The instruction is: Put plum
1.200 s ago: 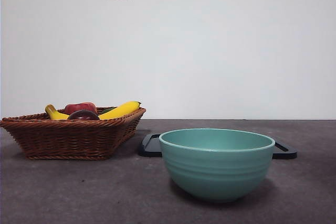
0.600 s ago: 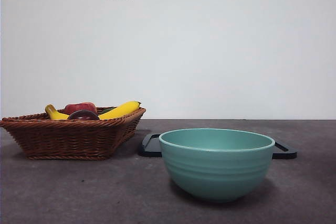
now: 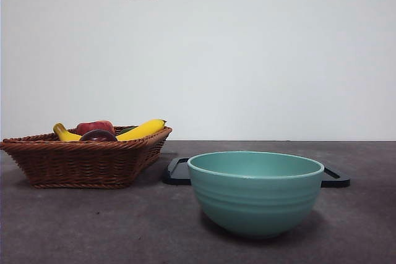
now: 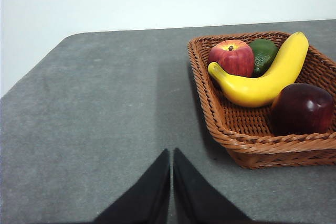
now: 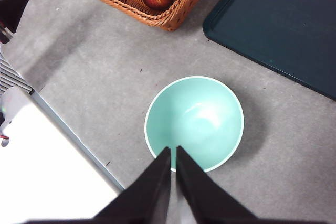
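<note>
Plum (image 4: 303,108) lies in wicker basket (image 4: 247,148), unlabelled.

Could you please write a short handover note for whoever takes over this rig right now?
Left gripper: shut, empty, above bare table beside the wicker basket.
Right gripper: shut, empty, high above the teal bowl.
Plum: lying in the basket's near corner, next to the banana, with a red apple and a green fruit behind.
Done: nothing; the plum is untouched.
Left: grasp the plum and place it; the bowl is empty, a dark tray lies behind it.
</note>
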### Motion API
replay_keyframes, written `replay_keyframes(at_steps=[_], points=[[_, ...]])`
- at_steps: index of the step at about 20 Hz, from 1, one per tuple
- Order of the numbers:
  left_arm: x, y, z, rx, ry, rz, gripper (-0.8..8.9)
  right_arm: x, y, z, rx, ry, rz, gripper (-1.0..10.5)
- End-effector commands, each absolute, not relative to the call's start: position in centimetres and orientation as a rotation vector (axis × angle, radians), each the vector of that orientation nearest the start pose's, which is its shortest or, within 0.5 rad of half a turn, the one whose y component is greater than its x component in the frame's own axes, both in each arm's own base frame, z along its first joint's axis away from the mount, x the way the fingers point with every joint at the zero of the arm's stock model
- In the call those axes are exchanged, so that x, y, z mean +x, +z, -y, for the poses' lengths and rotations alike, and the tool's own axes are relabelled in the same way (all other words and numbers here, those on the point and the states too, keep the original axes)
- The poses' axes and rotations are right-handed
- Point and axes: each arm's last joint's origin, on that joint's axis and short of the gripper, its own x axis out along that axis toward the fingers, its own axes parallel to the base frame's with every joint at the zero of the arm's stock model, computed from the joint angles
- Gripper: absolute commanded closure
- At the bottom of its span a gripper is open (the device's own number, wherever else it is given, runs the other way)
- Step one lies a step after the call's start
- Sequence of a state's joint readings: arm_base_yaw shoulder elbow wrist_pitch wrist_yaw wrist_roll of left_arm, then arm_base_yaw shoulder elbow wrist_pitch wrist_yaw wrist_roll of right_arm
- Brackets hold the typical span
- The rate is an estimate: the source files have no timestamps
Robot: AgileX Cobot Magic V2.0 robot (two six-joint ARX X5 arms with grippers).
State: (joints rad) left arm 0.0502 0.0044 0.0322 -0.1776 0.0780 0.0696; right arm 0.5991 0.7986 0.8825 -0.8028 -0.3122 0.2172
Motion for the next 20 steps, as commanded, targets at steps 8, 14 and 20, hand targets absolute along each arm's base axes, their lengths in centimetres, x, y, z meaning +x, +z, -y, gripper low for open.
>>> replay_keyframes(at_steps=[8, 14, 20], points=[[9.6, 14.9, -0.3, 0.073, -0.032, -0.176, 8.05, 12.1, 32.1, -9.1, -0.002, 0.766, -0.69, 9.4], [9.6, 14.9, -0.3, 0.073, -0.032, -0.176, 8.05, 13.3, 31.4, -4.6, 0.022, 0.409, -0.361, 9.4], [9.6, 14.9, -0.3, 0.073, -0.032, -0.176, 8.05, 11.1, 24.9, -0.8, 0.011, 0.146, -0.121, 9.4]])
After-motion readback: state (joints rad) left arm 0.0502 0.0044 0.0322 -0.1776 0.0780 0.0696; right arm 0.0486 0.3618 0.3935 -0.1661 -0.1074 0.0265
